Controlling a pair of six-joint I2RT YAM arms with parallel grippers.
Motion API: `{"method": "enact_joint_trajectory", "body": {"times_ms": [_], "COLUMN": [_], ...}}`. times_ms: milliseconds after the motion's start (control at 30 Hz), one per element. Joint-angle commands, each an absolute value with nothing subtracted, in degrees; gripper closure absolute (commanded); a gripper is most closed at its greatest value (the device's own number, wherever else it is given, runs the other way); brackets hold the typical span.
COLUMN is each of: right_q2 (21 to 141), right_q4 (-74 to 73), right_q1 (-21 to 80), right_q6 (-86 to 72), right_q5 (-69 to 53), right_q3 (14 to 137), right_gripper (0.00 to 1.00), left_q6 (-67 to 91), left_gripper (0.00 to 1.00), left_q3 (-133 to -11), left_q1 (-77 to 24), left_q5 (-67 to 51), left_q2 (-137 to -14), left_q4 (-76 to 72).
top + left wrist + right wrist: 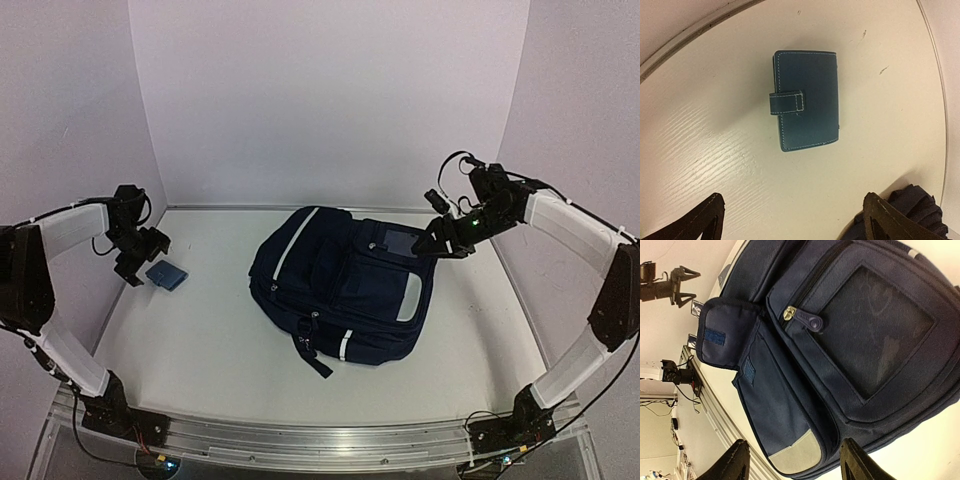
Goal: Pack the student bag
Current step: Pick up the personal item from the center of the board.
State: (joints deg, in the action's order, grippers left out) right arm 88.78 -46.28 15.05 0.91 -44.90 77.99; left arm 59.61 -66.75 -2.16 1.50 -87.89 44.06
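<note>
The student bag [345,288], a dark navy backpack with pale strips, lies flat in the middle of the table. A small blue wallet [167,274] with a snap strap lies to its left; in the left wrist view the wallet [805,100] lies flat ahead of the fingers. My left gripper [142,255] is open and empty, just left of the wallet. My right gripper [445,238] is open and empty above the bag's right top edge. The right wrist view shows the bag's front pocket flap [722,332] lifted open and a zip pull [807,320].
White walls close the table [200,350] at the back and both sides. A metal rail [300,440] runs along the near edge. The bag's black strap [312,358] trails toward the front.
</note>
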Motion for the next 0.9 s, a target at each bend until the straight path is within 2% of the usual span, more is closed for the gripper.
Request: {"method": "enact_joint_trajectory", "body": {"times_ms": [0, 300, 633, 867], "right_q2": [88.8, 87.5, 86.7, 86.9], "right_q4": [-45.5, -45.5, -45.5, -45.5], "right_q1": [15.3, 15.3, 15.3, 15.3], "right_q6": [2.5, 2.4, 2.4, 2.4], "right_q5": [-43.2, -40.6, -39.1, -38.4], "right_q3": [81.5, 81.4, 80.7, 81.0], "right_gripper": [0.38, 0.37, 0.36, 0.36], "left_q6": [58.6, 57.2, 58.7, 59.3], "left_gripper": [0.08, 0.34, 0.42, 0.55], "left_q3": [-62.7, -60.3, -55.3, -53.2], "left_q1": [-1.0, -0.3, -0.3, -0.3], "left_q5": [-0.9, -4.8, -4.8, -3.5], "left_q2": [-90.4, -99.5, -102.0, -103.4], "left_q4": [32.8, 21.9, 12.7, 7.8]}}
